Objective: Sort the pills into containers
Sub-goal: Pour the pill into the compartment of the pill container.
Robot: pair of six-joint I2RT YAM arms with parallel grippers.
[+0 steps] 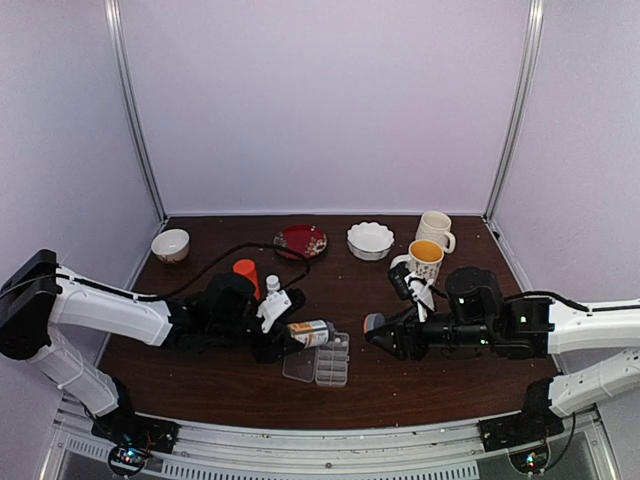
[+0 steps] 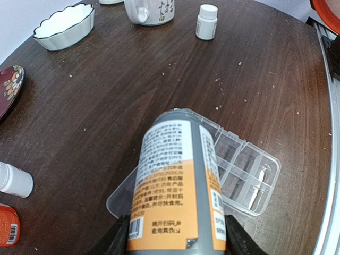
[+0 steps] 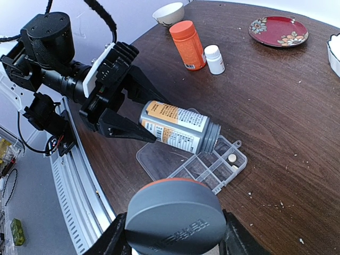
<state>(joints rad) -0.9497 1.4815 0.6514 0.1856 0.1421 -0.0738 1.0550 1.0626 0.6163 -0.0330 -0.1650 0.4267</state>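
My left gripper [image 2: 177, 241] is shut on a grey bottle [image 2: 178, 186] with an orange and white label. The bottle is tipped on its side, its open mouth over the containers, the cells of a clear pill box [image 3: 212, 167] lying open on the table. Two pale pills [image 3: 231, 158] sit in an end cell of the box. The other cells look empty. My right gripper [image 3: 172, 236] is shut on the bottle's grey cap [image 3: 175, 218], held to the right of the box [image 1: 330, 365], apart from it. The top view shows both arms low over the table's front.
An orange bottle [image 3: 188, 45] and a small white bottle [image 3: 214, 59] stand behind the left arm. Another white bottle [image 2: 206, 21] stands further right. A red plate [image 1: 300, 240], a scalloped dish [image 1: 370, 240], a small bowl [image 1: 170, 244] and two mugs [image 1: 434, 230] line the back. Crumbs dot the wood.
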